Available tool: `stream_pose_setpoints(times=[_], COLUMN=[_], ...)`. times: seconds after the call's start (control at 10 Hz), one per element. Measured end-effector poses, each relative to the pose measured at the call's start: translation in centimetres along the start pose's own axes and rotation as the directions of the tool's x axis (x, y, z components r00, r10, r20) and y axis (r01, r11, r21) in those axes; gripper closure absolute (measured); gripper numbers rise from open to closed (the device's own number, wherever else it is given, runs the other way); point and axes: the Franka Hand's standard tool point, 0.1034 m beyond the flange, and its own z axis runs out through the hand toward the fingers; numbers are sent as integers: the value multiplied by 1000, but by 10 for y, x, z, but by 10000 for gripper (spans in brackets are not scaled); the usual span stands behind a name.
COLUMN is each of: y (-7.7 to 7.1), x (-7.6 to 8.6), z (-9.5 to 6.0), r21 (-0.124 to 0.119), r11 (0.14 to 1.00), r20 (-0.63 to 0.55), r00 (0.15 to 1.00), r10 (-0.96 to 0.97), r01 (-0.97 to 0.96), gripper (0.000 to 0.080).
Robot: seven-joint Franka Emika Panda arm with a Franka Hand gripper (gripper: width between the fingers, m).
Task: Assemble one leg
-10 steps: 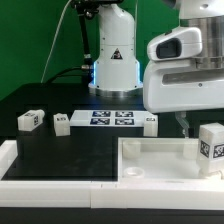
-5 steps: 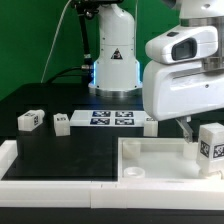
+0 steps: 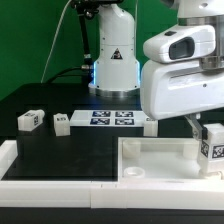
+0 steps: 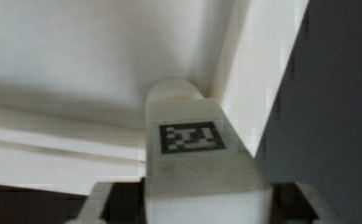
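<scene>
In the exterior view my gripper (image 3: 203, 132) hangs at the right, shut on a leg (image 3: 212, 148), a small white block with a black-and-white tag. It holds the leg upright over the right end of the white tray-like tabletop (image 3: 150, 158). In the wrist view the leg (image 4: 199, 150) fills the middle between my fingers (image 4: 114, 203), its tag facing the camera, with the tabletop's white walls (image 4: 71, 95) beyond it. My gripper (image 4: 199, 205) grips its near end. Whether the leg touches the tabletop is hidden.
Three more legs lie on the black table: one at the exterior view's left (image 3: 29, 120), one beside it (image 3: 61, 122), one behind the tabletop (image 3: 150, 123). The marker board (image 3: 112, 118) lies between them. A white rim (image 3: 10, 155) borders the table.
My hand has shifted a little toward the exterior view's left and slightly down, while the leg has stayed in place. The other parts have not moved.
</scene>
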Motion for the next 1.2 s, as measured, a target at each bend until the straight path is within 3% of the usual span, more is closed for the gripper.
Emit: stream_pose_setpoints(times=[0.2,0.4,0.5,0.6,0.7,0.8,1.0,1.1,1.2], y=[9,12,12,13,12,10,4,5,5], x=[-1,-1,-1,-1,-1,-1,-2,-2,-2], z=[-2,-2,-2,-1,-1,-1,1,0,1], r21=[18,83,97,117,123,131,131,134,133], r11=[981,815,759,638,558,405,205,168,210], r20=[-60,-94,-89,-70,-57,-35,-12,-4,-10], r00=[980,810,754,634,555,404,205,169,211], r10=[192,579,651,770,830,914,979,986,977], r01=[-191,-573,-644,-761,-821,-905,-970,-977,-969], gripper=[501,503,503,503,503,503,502,502,502])
